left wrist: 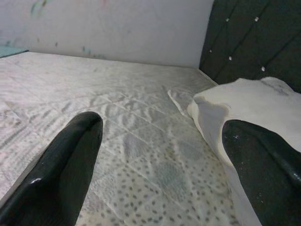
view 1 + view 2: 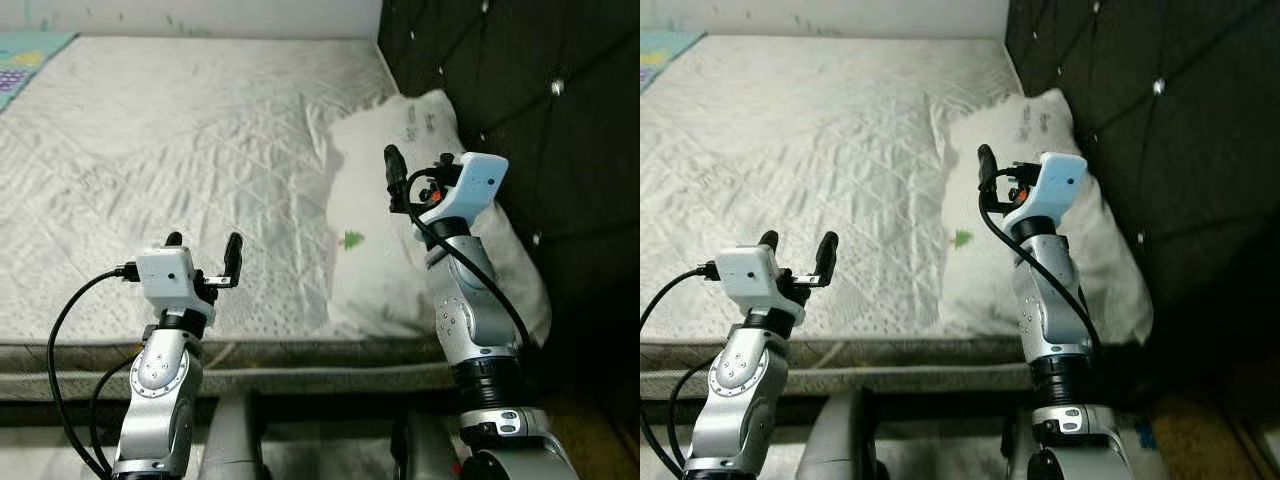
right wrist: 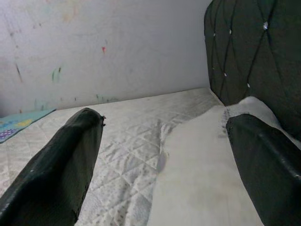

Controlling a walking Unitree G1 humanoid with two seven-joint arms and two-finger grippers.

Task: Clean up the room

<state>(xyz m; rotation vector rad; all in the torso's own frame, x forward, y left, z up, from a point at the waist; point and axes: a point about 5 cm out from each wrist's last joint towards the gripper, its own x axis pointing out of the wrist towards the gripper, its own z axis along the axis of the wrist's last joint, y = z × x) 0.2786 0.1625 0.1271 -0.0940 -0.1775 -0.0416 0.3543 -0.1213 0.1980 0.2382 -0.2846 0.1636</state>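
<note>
A white quilted mattress (image 2: 180, 150) lies bare before me. A white pillow (image 2: 375, 235) with small green prints rests at its right end, against the headboard. My left gripper (image 2: 204, 240) hovers open over the mattress's front edge, left of the pillow, with nothing between its fingers (image 1: 70, 160). Higher up, my right gripper (image 2: 418, 165) is held open above the pillow, holding nothing. In the right wrist view the pillow (image 3: 202, 179) lies just below and between the two fingers (image 3: 61, 165).
A dark tufted headboard (image 2: 520, 90) rises along the right side. A pale marked wall (image 3: 94, 47) runs behind the bed. A blue patterned cloth (image 2: 25, 60) sits at the far left corner. The mattress's front edge (image 2: 300, 355) is close to my body.
</note>
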